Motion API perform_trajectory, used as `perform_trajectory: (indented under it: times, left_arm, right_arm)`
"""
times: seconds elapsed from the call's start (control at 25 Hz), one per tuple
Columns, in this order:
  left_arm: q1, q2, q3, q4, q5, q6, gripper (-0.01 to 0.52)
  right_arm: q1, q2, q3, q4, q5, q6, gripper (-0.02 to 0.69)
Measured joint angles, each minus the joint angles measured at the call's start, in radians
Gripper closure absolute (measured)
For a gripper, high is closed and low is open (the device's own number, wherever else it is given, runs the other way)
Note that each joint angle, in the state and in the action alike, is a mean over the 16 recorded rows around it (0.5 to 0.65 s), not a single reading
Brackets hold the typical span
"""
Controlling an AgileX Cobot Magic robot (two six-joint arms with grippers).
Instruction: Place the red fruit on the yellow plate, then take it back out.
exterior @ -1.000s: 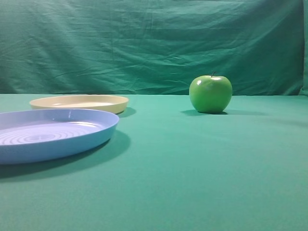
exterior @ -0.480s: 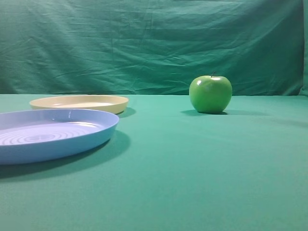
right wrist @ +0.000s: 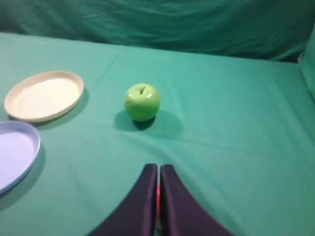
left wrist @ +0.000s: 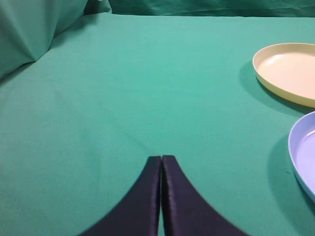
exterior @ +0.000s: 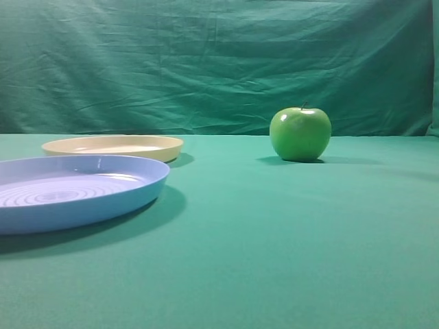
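Observation:
The yellow plate (exterior: 113, 146) lies empty at the left of the green cloth, also in the left wrist view (left wrist: 290, 71) and the right wrist view (right wrist: 44, 96). Of the red fruit I see only a thin red sliver (right wrist: 158, 191) through the slit between my right gripper's fingers; the rest is hidden behind them. My right gripper (right wrist: 158, 167) is shut, hovering above the cloth short of the green apple. My left gripper (left wrist: 161, 158) is shut with nothing in it, over bare cloth left of the plates. Neither gripper shows in the exterior view.
A glossy green apple (exterior: 300, 133) stands at the middle right, seen too from the right wrist (right wrist: 142, 102). A larger light blue plate (exterior: 75, 192) sits in front of the yellow one. A green backdrop hangs behind the table.

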Motion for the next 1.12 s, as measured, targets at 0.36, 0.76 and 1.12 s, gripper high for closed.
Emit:
perform_trajectory:
  times: [0.36,0.76,1.12]
  left_arm:
    - [0.000,0.000,0.000,0.000,0.000,0.000,0.514]
    - [0.000,0.000,0.000,0.000,0.000,0.000,0.514]
    - [0.000,0.000,0.000,0.000,0.000,0.000,0.514]
  right_arm:
    - [-0.149,-0.147,0.290,-0.011,-0.275,-0.002,0.665]
    - [-0.223,-0.226,0.518,-0.012,-0.381,-0.006,0.665]
    - [-0.229,-0.232,0.604,-0.008,-0.412,-0.011,0.665]
